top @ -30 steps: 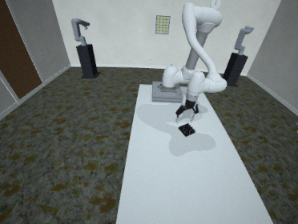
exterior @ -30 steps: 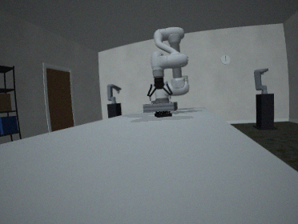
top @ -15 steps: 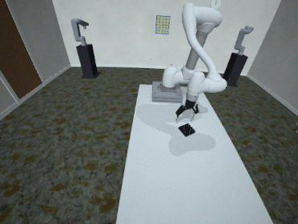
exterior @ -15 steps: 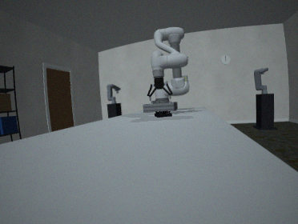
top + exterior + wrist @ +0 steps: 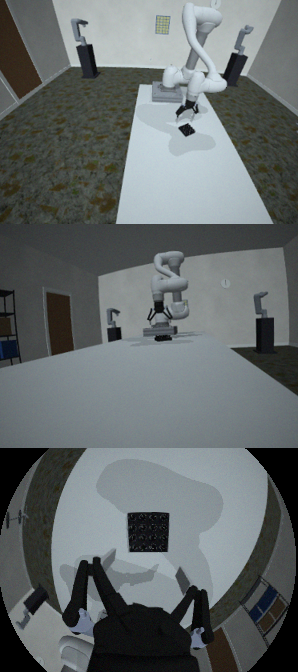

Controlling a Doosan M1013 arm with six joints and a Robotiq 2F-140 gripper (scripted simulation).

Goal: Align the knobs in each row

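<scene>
The knob box (image 5: 184, 133) (image 5: 163, 338) (image 5: 148, 532) is a small black square box standing on the long white table (image 5: 160, 188) (image 5: 160, 392) (image 5: 87, 524). Its knobs and marks are too small to read in any view. My gripper (image 5: 186, 115) (image 5: 160, 319) (image 5: 147, 563) is open and empty. It hangs above the box, a little toward the arm's base, with the fingers spread wide. In the wrist view the box lies ahead of the fingertips, apart from them.
The arm's grey base plate (image 5: 166, 92) (image 5: 160, 330) stands on the table's far end, just behind the box. Two other robot arms on black pedestals (image 5: 88, 60) (image 5: 235, 69) stand on the floor by the back wall. A shelf (image 5: 8, 328) stands at the left.
</scene>
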